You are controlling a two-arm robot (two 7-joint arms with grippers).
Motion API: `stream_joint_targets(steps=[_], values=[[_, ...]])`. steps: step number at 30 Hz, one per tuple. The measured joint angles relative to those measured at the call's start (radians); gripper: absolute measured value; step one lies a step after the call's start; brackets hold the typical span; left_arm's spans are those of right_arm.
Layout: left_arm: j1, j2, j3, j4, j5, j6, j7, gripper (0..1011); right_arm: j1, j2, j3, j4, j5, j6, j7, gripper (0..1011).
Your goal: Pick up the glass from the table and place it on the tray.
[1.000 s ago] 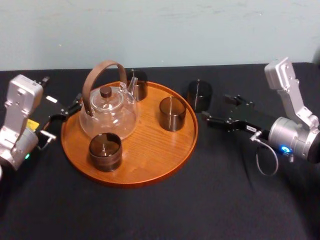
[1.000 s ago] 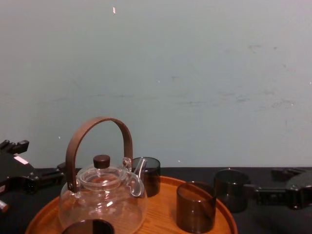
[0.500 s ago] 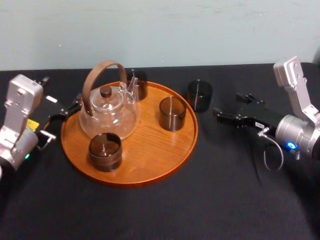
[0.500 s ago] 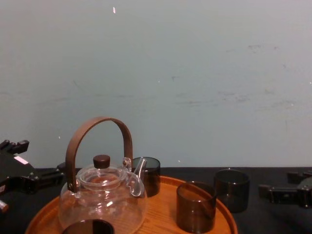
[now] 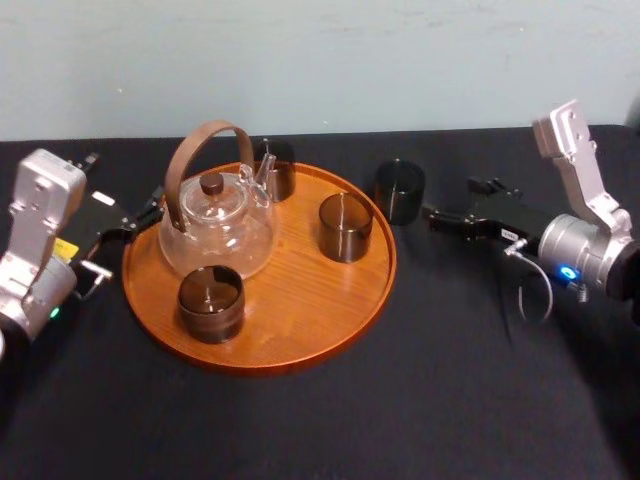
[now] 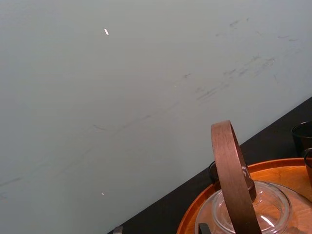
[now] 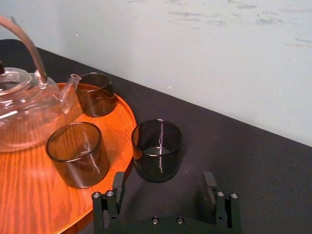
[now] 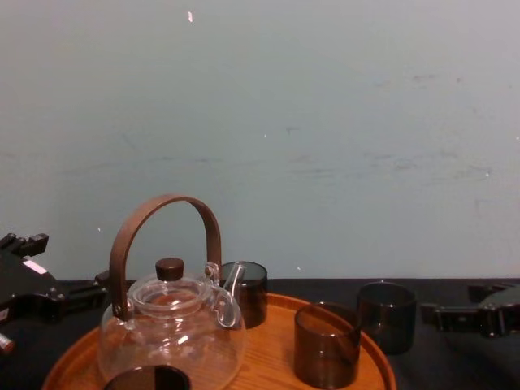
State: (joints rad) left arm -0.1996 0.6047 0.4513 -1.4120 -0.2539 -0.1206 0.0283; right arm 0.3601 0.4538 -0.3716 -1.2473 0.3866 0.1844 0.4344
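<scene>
Glass (image 5: 399, 191) stood upright on the bench (image 5: 420, 400) just right of the tray (image 5: 310, 320), right gripper (image 5: 448, 200) near it with fingers spread open and empty, left gripper (image 5: 150, 208) parked beside the tray's left rim.

tray (image 8: 272, 357) cut off, btm edge

So the right arm (image 5: 585, 262) reaches in from about 3 o'clock, forearm low and roughly level, right gripper (image 5: 450, 203) pointing toward 9 with its fingers (image 7: 118, 185) spread wide apart. The left arm (image 5: 35, 250) is just parked at 9 o'clock, left gripper (image 5: 140, 215) aimed toward 1 or 2.
</scene>
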Motion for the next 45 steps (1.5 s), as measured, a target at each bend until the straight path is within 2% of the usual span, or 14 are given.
stream_joint_targets(steps=[9,18,45], values=[[0.0,0.0,0.0,0.0,0.0,0.0,0.0,1001,0.066,-0.04,-0.022,0.088,-0.036,-0.004,0.009,1002],[0.0,0.0,0.0,0.0,0.0,0.0,0.0,1001,0.113,-0.07,-0.04,0.147,-0.061,-0.003,0.028,1003],[0.0,0.0,0.0,0.0,0.0,0.0,0.0,1001,0.209,-0.145,-0.062,0.292,-0.095,-0.028,0.062,1003]])
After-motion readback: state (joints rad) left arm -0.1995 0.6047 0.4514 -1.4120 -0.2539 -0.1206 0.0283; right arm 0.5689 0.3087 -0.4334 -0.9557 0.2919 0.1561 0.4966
